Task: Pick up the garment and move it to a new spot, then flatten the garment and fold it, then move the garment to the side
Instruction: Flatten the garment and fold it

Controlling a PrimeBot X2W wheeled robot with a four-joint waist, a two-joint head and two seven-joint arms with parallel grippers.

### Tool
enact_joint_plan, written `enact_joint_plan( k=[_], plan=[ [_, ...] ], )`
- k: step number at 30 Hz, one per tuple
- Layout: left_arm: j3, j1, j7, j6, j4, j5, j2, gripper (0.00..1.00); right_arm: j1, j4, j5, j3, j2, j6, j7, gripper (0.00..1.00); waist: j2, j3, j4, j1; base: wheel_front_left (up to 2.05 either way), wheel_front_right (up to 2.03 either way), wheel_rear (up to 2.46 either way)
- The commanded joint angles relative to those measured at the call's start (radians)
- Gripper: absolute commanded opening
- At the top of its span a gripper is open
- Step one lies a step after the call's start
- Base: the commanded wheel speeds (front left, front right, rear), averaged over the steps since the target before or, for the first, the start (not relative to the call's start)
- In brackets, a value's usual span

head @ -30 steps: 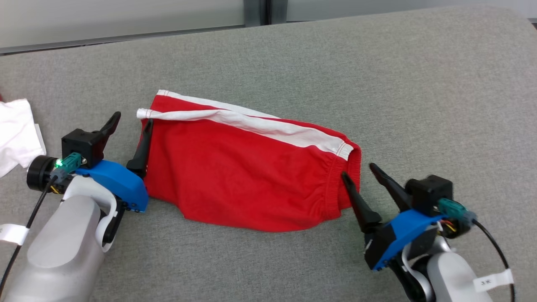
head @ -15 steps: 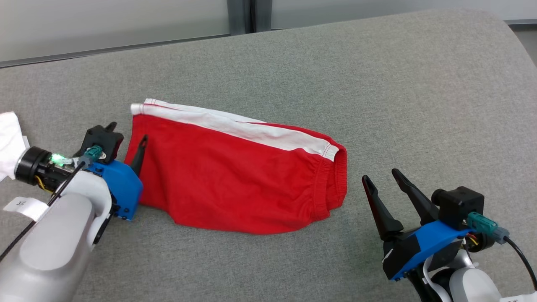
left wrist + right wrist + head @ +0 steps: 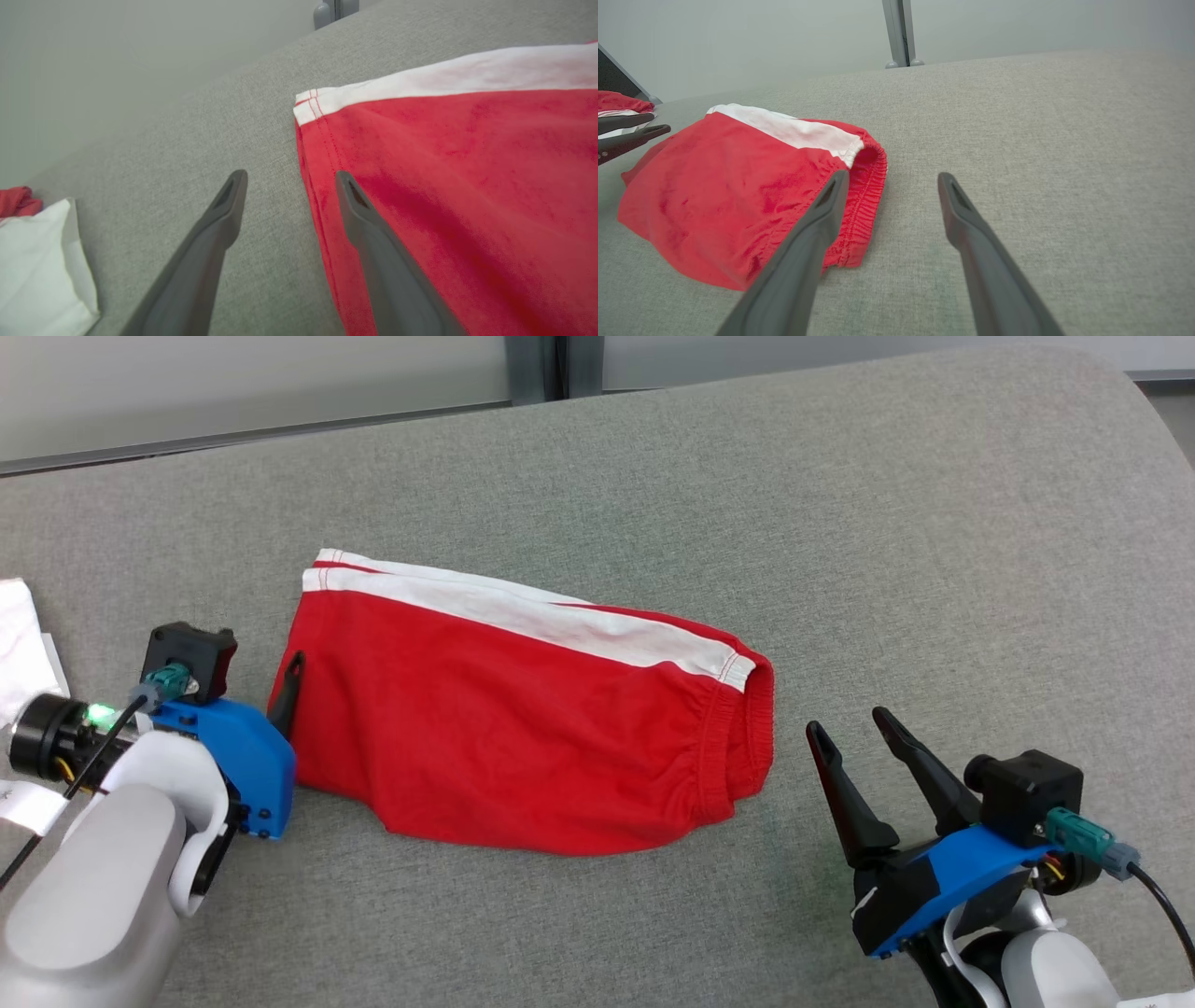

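The garment is a pair of red shorts with a white side stripe. It lies folded and flat on the grey padded table, waistband to the right. My left gripper is at the garment's left hem and open. In the left wrist view its right finger sits over the red hem, and the left gripper holds nothing. My right gripper stands open just right of the waistband, apart from it. Nothing is between the fingers of the right gripper.
A white cloth lies at the table's left edge, with a bit of red fabric beyond it. A pale wall and a grey post stand behind the table. The table's rounded corner is at the far right.
The right gripper drew back from the waistband and now holds still. The left gripper slid down and back along the left hem. The white stripe's left end now lies flat.
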Motion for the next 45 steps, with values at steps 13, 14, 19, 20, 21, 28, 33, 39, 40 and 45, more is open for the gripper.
enact_joint_plan(
  k=[13, 14, 19, 20, 21, 28, 33, 39, 40, 45],
  plan=[
    [0.093, 0.143, 0.106, -0.042, -0.059, -0.261, -0.071, 1.0, -0.011, -0.014, -0.003, -0.008, -0.001, 0.0, -0.002, 1.0, 0.0, 0.022, 0.005, 0.0001, 0.0, 0.0, 0.0],
    [0.09, 0.148, 0.118, -0.046, -0.064, -0.271, -0.073, 1.0, -0.012, -0.013, -0.003, -0.007, -0.001, 0.0, -0.002, 1.0, 0.0, 0.022, 0.005, 0.0001, 0.0, 0.0, 0.0],
    [0.084, 0.156, 0.134, -0.052, -0.088, -0.292, -0.081, 0.1, -0.02, -0.009, 0.0, 0.001, -0.001, 0.0, -0.007, 1.0, 0.0, 0.02, 0.004, 0.0001, 0.0, 0.0, 0.0],
    [0.089, 0.155, 0.122, -0.048, -0.093, -0.293, -0.082, 0.0, -0.022, -0.008, 0.001, 0.002, -0.001, 0.0, -0.008, 1.0, 0.0, 0.018, 0.004, 0.0001, 0.0, 0.0, 0.0],
    [0.094, 0.154, 0.112, -0.047, -0.099, -0.294, -0.084, 0.0, -0.023, -0.006, 0.001, 0.002, -0.001, 0.0, -0.009, 1.0, 0.0, 0.016, 0.005, 0.0001, 0.0, 0.0, 0.0],
    [0.141, 0.196, 0.016, -0.024, -0.144, -0.328, -0.109, 0.0, -0.018, 0.01, -0.007, -0.019, -0.001, 0.0, -0.016, 1.0, 0.0, -0.023, 0.028, 0.0001, 0.0, 0.0, 0.0],
    [0.171, 0.335, -0.04, 0.015, -0.242, -0.37, -0.122, 0.0, 0.018, 0.021, -0.009, -0.048, -0.001, 0.0, -0.015, 1.0, 0.0, -0.067, 0.054, 0.0001, 0.0, 0.0, 0.0],
    [0.201, 0.477, -0.083, 0.062, -0.301, -0.425, -0.15, 0.0, 0.046, 0.027, 0.002, -0.061, -0.001, 0.0, -0.008, 1.0, 0.0, -0.097, 0.069, 0.0001, 0.0, 0.0, 0.0],
    [0.202, 0.493, -0.086, 0.063, -0.301, -0.432, -0.155, 0.0, 0.048, 0.026, 0.002, -0.06, -0.001, 0.0, -0.008, 1.0, 0.0, -0.1, 0.071, 0.0001, 0.0, 0.0, 0.0],
    [0.202, 0.524, -0.113, 0.066, -0.29, -0.447, -0.181, 0.33, 0.059, 0.027, 0.004, -0.057, -0.001, 0.0, -0.001, 1.0, 0.0, -0.109, 0.073, 0.0001, 0.0, 0.0, 0.0]
  ],
)
